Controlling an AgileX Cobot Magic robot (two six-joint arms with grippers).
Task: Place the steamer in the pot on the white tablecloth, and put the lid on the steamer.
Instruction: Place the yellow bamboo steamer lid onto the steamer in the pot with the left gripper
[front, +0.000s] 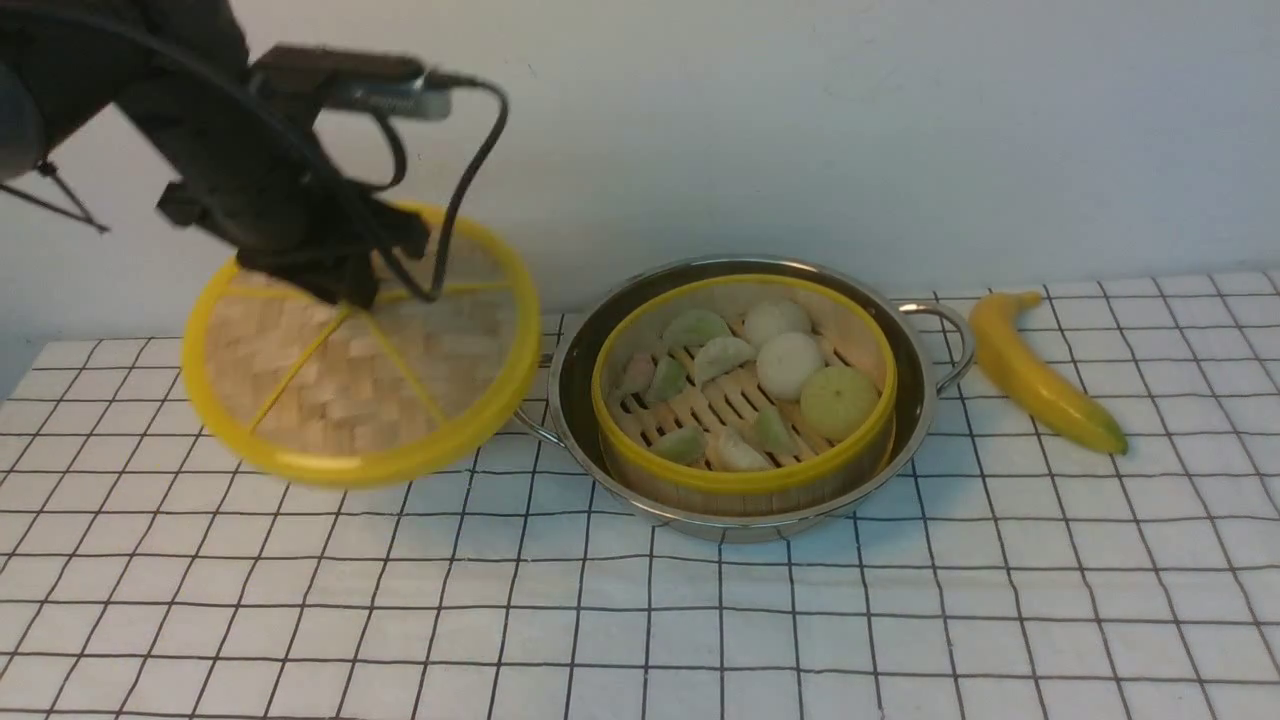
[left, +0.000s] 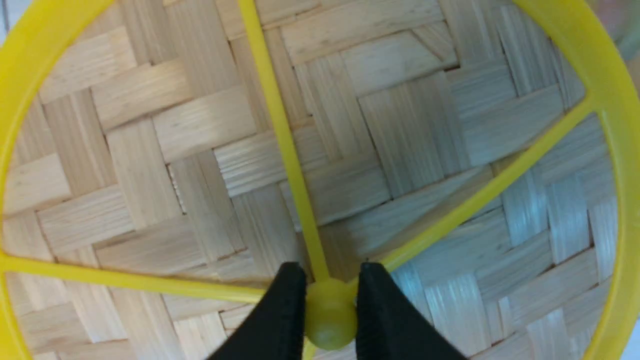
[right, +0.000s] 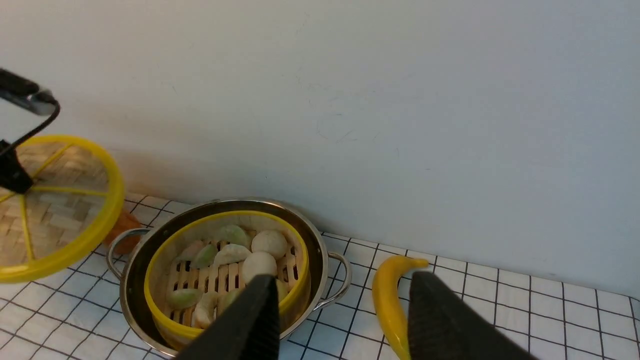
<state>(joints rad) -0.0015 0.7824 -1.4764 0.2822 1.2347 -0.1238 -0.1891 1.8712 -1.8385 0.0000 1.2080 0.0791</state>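
Observation:
The steamer with dumplings and buns sits inside the shiny pot on the white tablecloth. My left gripper is shut on the lid's centre knob and holds the woven lid tilted in the air, left of the pot. In the left wrist view the lid fills the frame. My right gripper is open and empty, raised back from the pot and steamer; it does not show in the front view.
A yellow banana lies on the cloth right of the pot; it also shows in the right wrist view. An orange object lies partly hidden behind the lid. A pale wall stands close behind.

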